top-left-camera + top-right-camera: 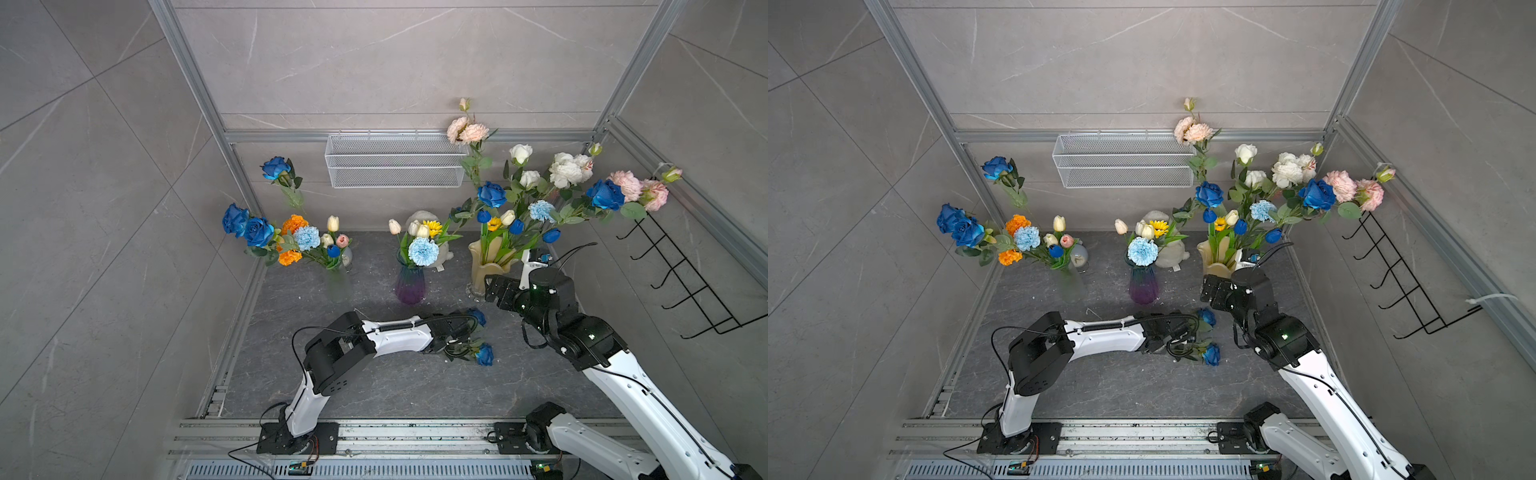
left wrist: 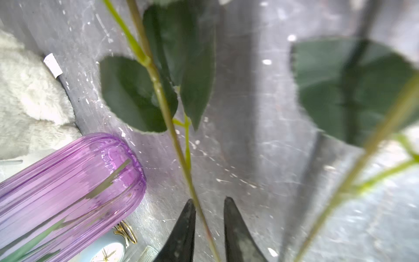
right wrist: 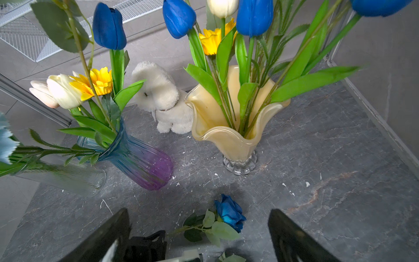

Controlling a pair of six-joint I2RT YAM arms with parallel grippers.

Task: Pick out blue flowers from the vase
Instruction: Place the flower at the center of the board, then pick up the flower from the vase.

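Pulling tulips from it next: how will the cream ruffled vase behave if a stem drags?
Probably tippy: the cream vase flares wide above a narrow clear foot, and tall blue tulips load it high. It looks like glass, so likely fragile and slippery.

I record left arm (image 1: 399, 337) and right arm (image 1: 631, 395): white shells, black joints, black base plates (image 1: 324, 436). Black cables (image 1: 390, 327) run outside, one coiled. Left gripper (image 2: 209, 199) and right gripper (image 3: 199, 210) both black.

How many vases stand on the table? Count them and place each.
3: a clear vase on the left, a purple vase in the middle, a cream vase on the right. None looks hidden.
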